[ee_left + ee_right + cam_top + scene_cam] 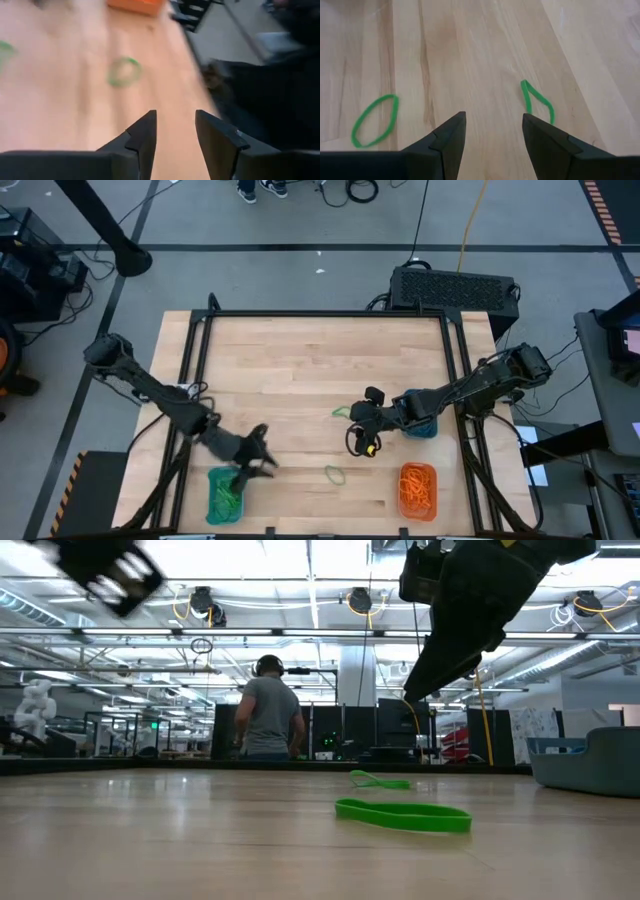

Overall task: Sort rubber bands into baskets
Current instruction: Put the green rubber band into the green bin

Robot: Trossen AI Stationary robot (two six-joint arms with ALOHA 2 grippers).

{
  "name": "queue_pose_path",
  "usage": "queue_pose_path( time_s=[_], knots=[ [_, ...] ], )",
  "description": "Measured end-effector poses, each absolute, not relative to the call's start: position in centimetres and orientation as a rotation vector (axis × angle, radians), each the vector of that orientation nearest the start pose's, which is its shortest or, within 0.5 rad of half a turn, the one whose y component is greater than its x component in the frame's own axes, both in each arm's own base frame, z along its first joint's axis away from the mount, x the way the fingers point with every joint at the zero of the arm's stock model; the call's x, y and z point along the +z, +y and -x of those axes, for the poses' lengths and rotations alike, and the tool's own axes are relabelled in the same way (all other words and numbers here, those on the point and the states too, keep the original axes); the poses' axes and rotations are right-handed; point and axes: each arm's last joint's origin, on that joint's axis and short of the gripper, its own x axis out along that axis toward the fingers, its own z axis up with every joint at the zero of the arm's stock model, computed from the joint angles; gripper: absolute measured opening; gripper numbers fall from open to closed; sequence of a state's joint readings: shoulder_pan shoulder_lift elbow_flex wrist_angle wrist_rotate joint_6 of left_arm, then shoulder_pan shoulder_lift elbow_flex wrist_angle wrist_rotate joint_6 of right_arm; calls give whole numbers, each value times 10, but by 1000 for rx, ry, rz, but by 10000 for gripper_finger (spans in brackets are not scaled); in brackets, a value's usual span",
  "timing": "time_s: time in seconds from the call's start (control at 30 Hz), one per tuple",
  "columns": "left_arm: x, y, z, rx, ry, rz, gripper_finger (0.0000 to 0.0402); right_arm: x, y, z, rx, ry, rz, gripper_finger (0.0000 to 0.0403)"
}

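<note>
Two green rubber bands lie flat on the wooden table: one [335, 474] [375, 120] near the middle front, the other [343, 412] [537, 102] farther back. My right gripper [356, 434] [494, 120] hovers open above the table between them, touching neither. My left gripper [262, 463] [175, 117] is open and empty, just past the far right corner of a teal basket [225, 495] that holds green bands. It faces the front band [124, 71]. An orange basket [418, 488] holds orange bands. A blue basket [420, 426] sits under my right arm.
A black frame [330, 313] borders the tabletop. There is bare wood in the middle and toward the far edge. A dark box [455, 285] stands beyond the far right corner. In the low view a person [270, 710] stands in the room behind the table.
</note>
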State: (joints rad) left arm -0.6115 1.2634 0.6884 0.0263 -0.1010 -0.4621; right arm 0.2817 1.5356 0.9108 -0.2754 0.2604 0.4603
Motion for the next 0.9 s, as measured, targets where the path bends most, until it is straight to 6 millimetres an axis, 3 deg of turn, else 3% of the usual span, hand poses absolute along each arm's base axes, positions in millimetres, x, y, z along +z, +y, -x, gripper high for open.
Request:
queue_pose_path(
  time_s=[0.17,0.37,0.67,0.9],
  knots=[
    [207,-124,-250,-314,548,117,139,196,77,-292,-188,870,-203,187],
    [175,-115,-287,-368,458,31,138,192,76,-287,-222,934,-212,187],
    [128,-127,-339,-418,512,-91,138,192,76,-286,-225,941,-211,187],
    [109,-134,-359,-445,584,-191,138,192,76,-286,-233,941,-227,187]
  ],
)
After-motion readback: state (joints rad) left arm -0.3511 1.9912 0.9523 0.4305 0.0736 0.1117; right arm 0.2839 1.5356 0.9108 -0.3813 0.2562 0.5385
